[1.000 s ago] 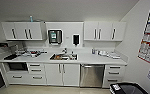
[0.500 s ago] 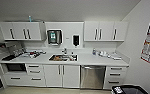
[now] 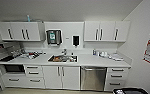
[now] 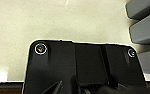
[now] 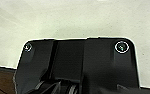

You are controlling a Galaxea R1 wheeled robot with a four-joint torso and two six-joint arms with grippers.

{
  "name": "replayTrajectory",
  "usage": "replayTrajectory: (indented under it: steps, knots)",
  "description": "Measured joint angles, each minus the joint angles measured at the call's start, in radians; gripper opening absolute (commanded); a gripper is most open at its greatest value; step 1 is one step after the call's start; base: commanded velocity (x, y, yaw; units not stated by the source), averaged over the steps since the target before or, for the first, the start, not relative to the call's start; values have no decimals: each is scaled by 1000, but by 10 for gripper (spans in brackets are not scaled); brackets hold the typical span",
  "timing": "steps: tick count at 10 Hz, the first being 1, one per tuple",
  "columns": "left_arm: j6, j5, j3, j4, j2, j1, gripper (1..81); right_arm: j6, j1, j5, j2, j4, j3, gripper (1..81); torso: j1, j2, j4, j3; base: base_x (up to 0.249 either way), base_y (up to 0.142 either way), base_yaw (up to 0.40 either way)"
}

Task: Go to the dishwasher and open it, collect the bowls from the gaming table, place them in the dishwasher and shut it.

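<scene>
We face the closed silver-grey built-in dishwasher (image 3: 93,78) at five o'clock, squared up to approach it; our grippers' openings cannot be told.

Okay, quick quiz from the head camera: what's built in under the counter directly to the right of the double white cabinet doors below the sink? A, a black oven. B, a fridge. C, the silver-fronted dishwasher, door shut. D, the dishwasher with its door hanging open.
C: the dishwasher sits just right of the double doors under the sink, its silver front flush with the cabinets and shut.
</scene>
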Motion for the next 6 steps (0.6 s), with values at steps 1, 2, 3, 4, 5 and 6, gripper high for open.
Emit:
replayTrajectory:
  steps: [1, 2, 3, 4, 5, 6]
  knots:
    - [0, 0, 0, 0, 0, 0, 811, 0, 0, 0, 0, 0, 0, 811, 0, 0, 0, 0, 110, 0, 0]
    - [0, 0, 0, 0, -3, 0, 811, 0, -1, 0, 0, 0, 0, 811, 0, 0, 0, 0, 111, 0, 0]
    - [0, 0, 0, 0, -6, 0, 811, 0, 0, 0, 0, 0, 0, 811, 0, 0, 0, 0, 110, 0, 0]
    - [0, 0, 0, 0, -6, -1, 811, 0, 0, 0, 0, 0, 0, 811, 0, 0, 0, 0, 110, 0, 0]
    - [0, 0, 0, 0, -6, -2, 811, 0, -1, 0, 0, 0, 0, 811, 0, 0, 0, 0, 110, 0, 0]
    - [0, 0, 0, 0, -5, -3, 811, 0, 0, 0, 0, 0, 0, 811, 0, 0, 0, 0, 111, 0, 0]
